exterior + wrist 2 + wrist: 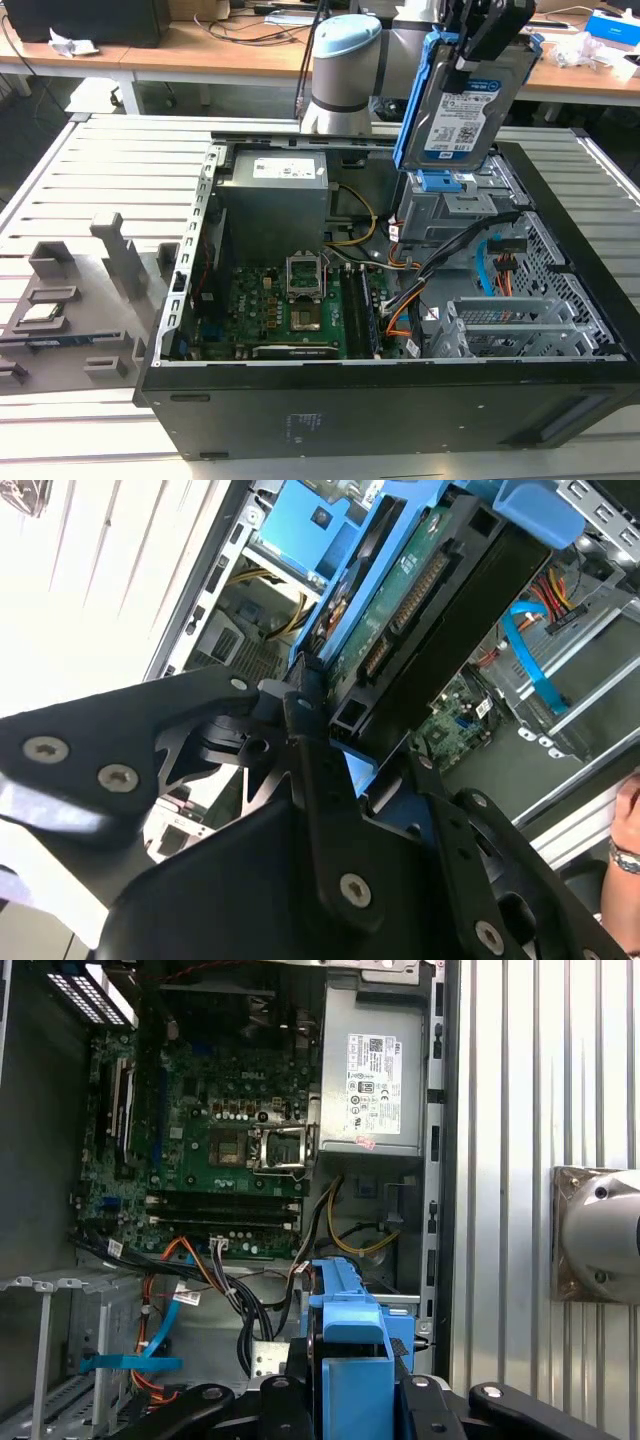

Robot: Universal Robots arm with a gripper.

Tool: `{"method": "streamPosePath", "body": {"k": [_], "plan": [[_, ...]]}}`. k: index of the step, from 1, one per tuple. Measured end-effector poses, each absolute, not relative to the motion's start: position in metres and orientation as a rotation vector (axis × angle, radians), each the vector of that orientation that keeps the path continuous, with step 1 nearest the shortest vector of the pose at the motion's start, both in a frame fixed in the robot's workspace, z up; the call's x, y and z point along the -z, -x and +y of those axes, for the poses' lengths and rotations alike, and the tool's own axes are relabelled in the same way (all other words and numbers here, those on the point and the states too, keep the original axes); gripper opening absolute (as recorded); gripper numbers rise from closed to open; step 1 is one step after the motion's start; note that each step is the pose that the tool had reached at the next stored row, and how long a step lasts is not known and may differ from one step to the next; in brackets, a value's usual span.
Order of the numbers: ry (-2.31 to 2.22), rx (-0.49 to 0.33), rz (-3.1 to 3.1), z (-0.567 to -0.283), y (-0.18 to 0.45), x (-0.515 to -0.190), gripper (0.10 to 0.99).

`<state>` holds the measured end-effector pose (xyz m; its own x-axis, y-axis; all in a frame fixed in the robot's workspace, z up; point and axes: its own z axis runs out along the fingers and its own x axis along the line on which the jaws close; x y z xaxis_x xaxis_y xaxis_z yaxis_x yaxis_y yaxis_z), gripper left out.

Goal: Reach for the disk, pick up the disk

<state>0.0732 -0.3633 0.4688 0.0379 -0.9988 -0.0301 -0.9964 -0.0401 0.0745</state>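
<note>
While the open computer case (560, 380) lay on its side on the slatted metal table (100, 170), the disk (462, 100) hung in the air above it, lifted clear of the drive cage (455, 210). In the exterior view the disk sat toward one o'clock of the picture, tilted, its white-and-blue label facing the camera and its blue carrier frame (412, 100) running along its edges. The gripper (485, 35) was clamped on the disk from above, its black fingers pressed against the drive's upper end.

In the second wrist view the gripper's black linkages (320, 810) closed on the drive's narrow end, with the green circuit board on the underside of the disk (400, 600) and its connector row showing. At about four o'clock of that view a person's hand (628, 810) with a wristwatch sat at the frame edge.

In the first wrist view the blue frame of the disk (350, 1330) stood out at six o'clock, gripped between the black fingers. Beyond it the case interior lay open: the green motherboard (200, 1130) with its bare processor socket (275, 1148) near the centre, and the grey power supply (375, 1070) toward one o'clock. Orange and blue cables (165, 1300) curled toward eight o'clock. The robot arm's base (600, 1235) sat on the table at three o'clock.
</note>
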Motion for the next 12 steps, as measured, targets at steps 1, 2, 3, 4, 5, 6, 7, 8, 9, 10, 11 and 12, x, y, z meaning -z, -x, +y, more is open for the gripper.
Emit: {"method": "streamPosePath", "body": {"k": [1,2,3,4,5,6,7,8,9,10,11,12], "plan": [[-2.239,0.114,-2.153,-0.363,-0.073,-0.469,0.365],[-2.239,0.114,-2.154,-0.363,-0.073,-0.469,0.365],[-2.239,0.114,-2.154,-0.363,-0.073,-0.469,0.365],[-2.239,0.114,-2.154,-0.364,-0.073,-0.469,0.365],[-2.239,0.114,-2.154,-0.364,-0.073,-0.469,0.365],[-2.239,0.114,-2.153,-0.365,-0.073,-0.469,0.365],[-2.239,0.114,-2.153,-0.367,-0.073,-0.469,0.365],[-2.239,0.114,-2.154,-0.370,-0.073,-0.469,0.365],[-2.239,0.114,-2.154,-0.373,-0.073,-0.469,0.365],[-2.239,0.114,-2.154,-0.375,-0.073,-0.469,0.365],[-2.239,0.114,-2.154,-0.377,-0.073,-0.469,0.365],[-2.239,0.114,-2.154,-0.378,-0.073,-0.469,0.365]]}}
